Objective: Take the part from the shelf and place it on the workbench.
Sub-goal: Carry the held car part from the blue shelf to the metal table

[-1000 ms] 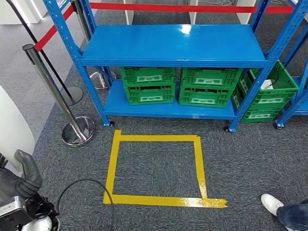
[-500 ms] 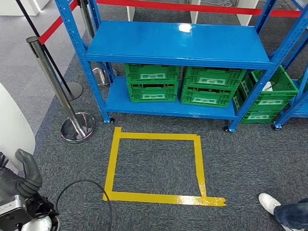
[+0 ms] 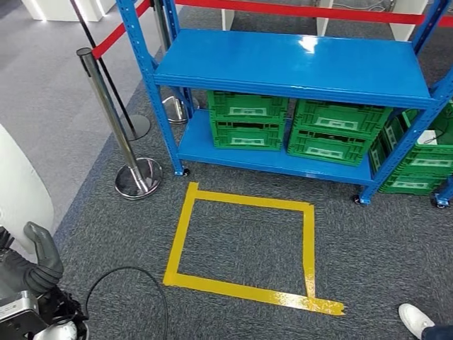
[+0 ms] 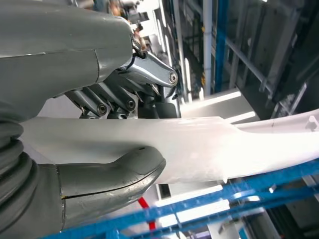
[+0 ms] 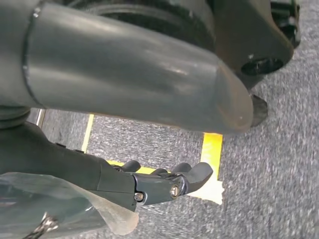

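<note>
Head view, left to right: my left hand (image 3: 32, 265) sits low, well left of the yellow tape square (image 3: 245, 244), clamped on the white part (image 3: 21, 191), thumb under and fingers over it. A steel post (image 3: 115, 120) stands left of the square, the blue shelf (image 3: 299, 67) with green crates (image 3: 248, 120) just beyond it. My right hand (image 5: 165, 184) hangs above the tape, fingers apart, holding nothing. Risk, as I judge it: the long part could strike the post or shelf upright while I turn.
</note>
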Robot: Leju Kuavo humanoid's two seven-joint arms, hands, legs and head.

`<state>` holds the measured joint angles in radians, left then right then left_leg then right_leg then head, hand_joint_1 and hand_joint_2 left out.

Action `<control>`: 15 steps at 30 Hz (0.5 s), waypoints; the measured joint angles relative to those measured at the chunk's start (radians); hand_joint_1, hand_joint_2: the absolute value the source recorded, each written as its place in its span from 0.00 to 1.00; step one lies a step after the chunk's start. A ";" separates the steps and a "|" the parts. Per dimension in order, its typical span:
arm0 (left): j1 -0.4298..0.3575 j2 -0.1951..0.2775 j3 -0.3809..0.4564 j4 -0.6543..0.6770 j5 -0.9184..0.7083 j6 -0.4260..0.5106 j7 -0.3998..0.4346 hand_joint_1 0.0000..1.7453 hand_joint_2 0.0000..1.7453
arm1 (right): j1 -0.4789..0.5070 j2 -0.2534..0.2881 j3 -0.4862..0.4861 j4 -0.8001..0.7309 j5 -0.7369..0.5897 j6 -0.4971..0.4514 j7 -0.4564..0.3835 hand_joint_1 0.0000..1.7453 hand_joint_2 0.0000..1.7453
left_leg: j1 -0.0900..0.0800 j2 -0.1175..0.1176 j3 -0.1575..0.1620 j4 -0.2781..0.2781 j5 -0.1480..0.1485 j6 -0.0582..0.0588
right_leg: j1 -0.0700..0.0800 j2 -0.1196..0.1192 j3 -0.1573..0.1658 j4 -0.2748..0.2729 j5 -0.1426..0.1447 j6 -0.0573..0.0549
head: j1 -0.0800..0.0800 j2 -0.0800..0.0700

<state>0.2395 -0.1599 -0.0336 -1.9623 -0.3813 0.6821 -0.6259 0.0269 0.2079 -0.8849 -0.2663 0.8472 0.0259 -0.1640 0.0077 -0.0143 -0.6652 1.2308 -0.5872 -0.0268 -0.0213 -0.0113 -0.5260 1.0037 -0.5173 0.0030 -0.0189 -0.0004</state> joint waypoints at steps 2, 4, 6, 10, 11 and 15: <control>0.001 0.000 0.000 0.002 0.003 0.000 0.000 1.00 1.00 | 0.001 0.000 -0.004 0.000 0.001 0.003 0.001 0.00 0.00 | 0.002 0.003 -0.022 0.062 -0.012 -0.003 | 0.001 -0.026 0.000 0.000 -0.001 -0.001 | 0.000 0.000; 0.001 0.001 0.000 0.003 0.006 0.000 0.000 1.00 1.00 | 0.000 0.000 -0.006 0.000 0.004 0.008 0.001 0.00 0.00 | 0.002 0.017 0.026 -0.023 0.043 0.000 | 0.002 -0.050 0.001 0.000 -0.001 0.000 | 0.000 0.000; 0.000 0.001 0.000 0.004 0.007 0.000 0.000 1.00 1.00 | -0.002 0.000 -0.007 0.000 0.005 0.011 0.001 0.00 0.00 | -0.006 0.066 0.094 -0.158 0.091 0.010 | 0.005 -0.070 0.003 0.001 -0.003 0.004 | -0.001 0.000; 0.002 0.002 0.001 0.004 0.009 0.000 0.001 1.00 1.00 | -0.004 0.000 -0.007 0.000 0.008 0.012 0.002 0.00 0.00 | -0.015 0.076 0.110 -0.221 0.104 0.035 | 0.012 -0.111 0.002 0.000 -0.007 0.021 | -0.001 0.000; 0.003 0.002 0.001 0.004 0.009 0.000 0.001 1.00 1.00 | -0.005 0.000 -0.007 0.000 0.009 0.012 0.002 0.00 0.00 | -0.013 0.064 0.109 -0.225 0.107 0.042 | 0.011 -0.104 0.000 0.005 -0.015 0.026 | 0.000 0.000; 0.001 0.003 0.000 0.005 0.011 0.000 0.001 1.00 1.00 | -0.004 -0.001 -0.012 0.000 0.015 0.013 0.002 0.00 0.00 | -0.008 0.020 0.101 -0.231 0.119 0.063 | 0.008 -0.005 -0.089 0.197 -0.125 0.034 | 0.006 0.000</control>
<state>0.2403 -0.1566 -0.0340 -1.9570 -0.3702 0.6821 -0.6252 0.0228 0.2071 -0.8967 -0.2663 0.8621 0.0393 -0.1622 -0.0005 0.0059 -0.5638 0.9995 -0.4681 0.0359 -0.0131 -0.0162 -0.6147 1.2005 -0.6419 0.0369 -0.0126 -0.0004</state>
